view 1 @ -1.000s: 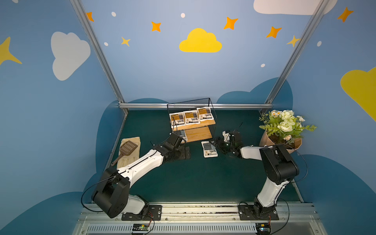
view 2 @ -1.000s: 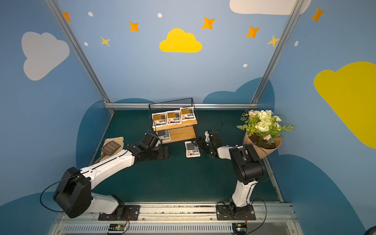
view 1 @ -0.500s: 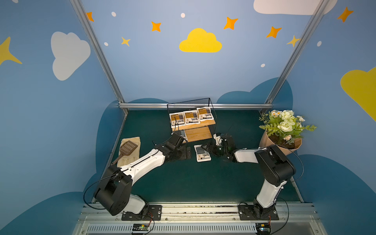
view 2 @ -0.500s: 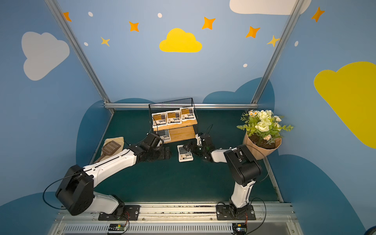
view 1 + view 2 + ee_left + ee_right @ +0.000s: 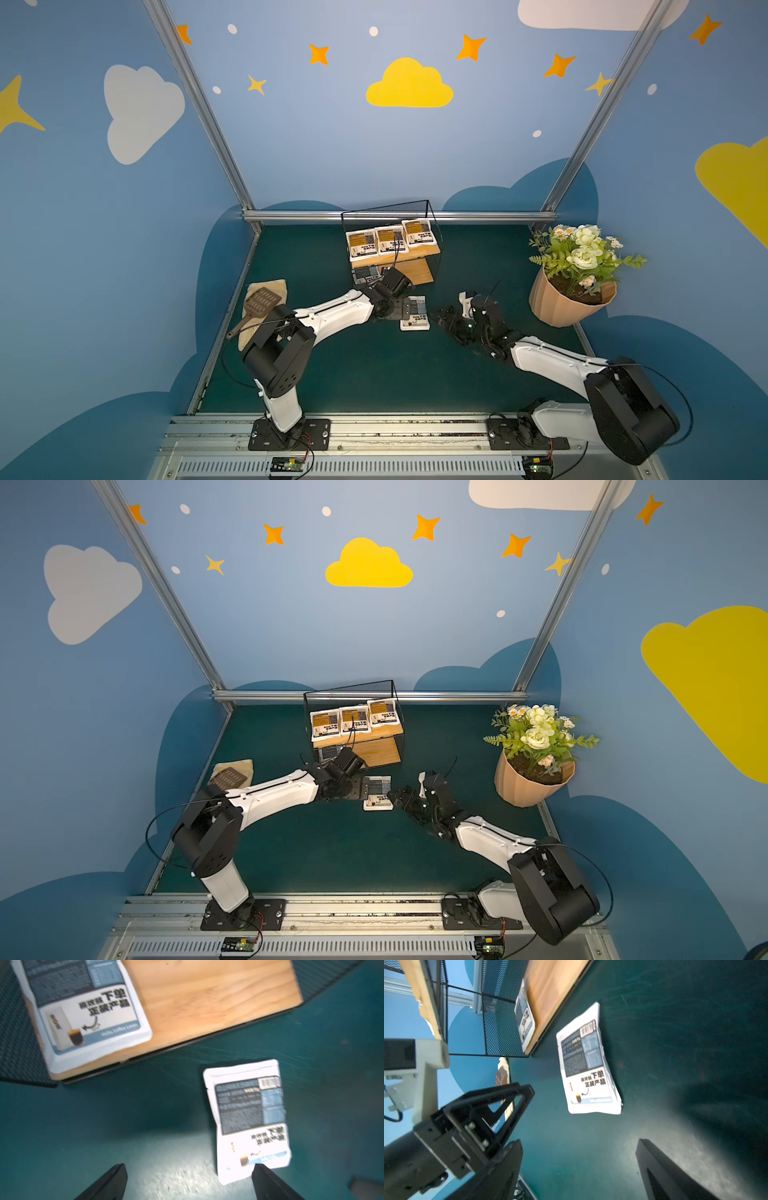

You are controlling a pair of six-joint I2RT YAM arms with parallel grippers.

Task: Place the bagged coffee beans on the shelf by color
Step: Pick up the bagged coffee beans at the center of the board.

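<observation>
The shelf (image 5: 415, 272) stands at the back middle. Three orange bagged coffee beans (image 5: 390, 241) lie in a row on its upper board. One grey-blue bag (image 5: 87, 1012) lies on the lower board (image 5: 218, 997). Another grey-blue bag (image 5: 415, 313) (image 5: 378, 793) lies flat on the green table in front of the shelf. My left gripper (image 5: 187, 1180) is open just left of this bag (image 5: 249, 1118), with one fingertip (image 5: 259, 1169) at its near edge. My right gripper (image 5: 577, 1157) is open and empty, a short way right of the bag (image 5: 587, 1064).
A tan flowerpot (image 5: 573, 299) with white flowers stands at the right. A brown slotted spatula (image 5: 262, 303) lies on a cream glove near the left wall. The two grippers face each other closely across the bag, and the shelf's wire frame stands right behind them.
The loose grey-blue bag has slid left and slightly forward, pushed by the right gripper. The left gripper has moved right up to the bag. The right arm's elbow has dropped low.
</observation>
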